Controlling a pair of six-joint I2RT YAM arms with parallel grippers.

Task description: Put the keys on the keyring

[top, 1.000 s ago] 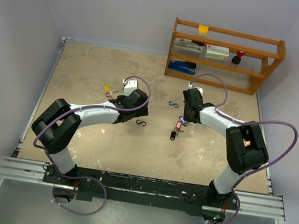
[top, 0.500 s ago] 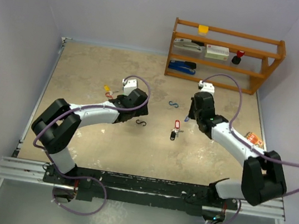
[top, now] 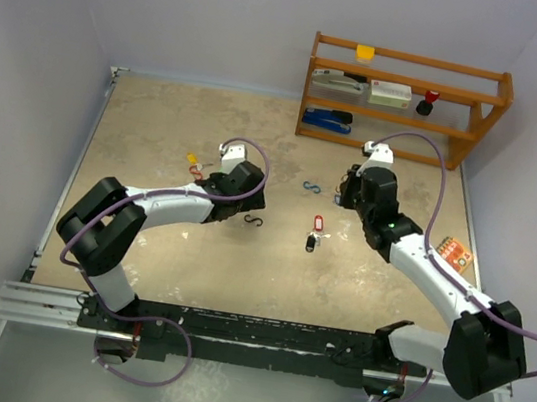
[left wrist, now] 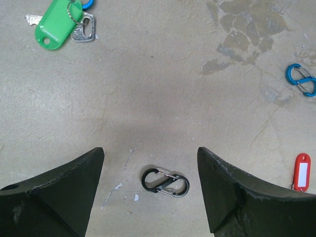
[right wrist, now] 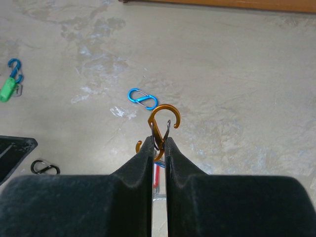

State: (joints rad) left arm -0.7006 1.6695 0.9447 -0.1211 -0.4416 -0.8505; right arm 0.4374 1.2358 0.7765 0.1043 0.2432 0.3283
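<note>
Lying near right pincer (right wrist: 158, 142), red-tagged key (right wrist: 156, 175)

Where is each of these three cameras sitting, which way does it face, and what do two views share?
Top external: above and behind the bases, looking down across the table to the wooden shelf; left arm and right arm both show.
Left wrist: on the left arm, looking down; its open left hand frames a black clip.
Right wrist: on the right arm, looking forward and down; its right hand is shut on an orange clip.
Shared: both wrist views show the black clip and a blue clip.
</note>
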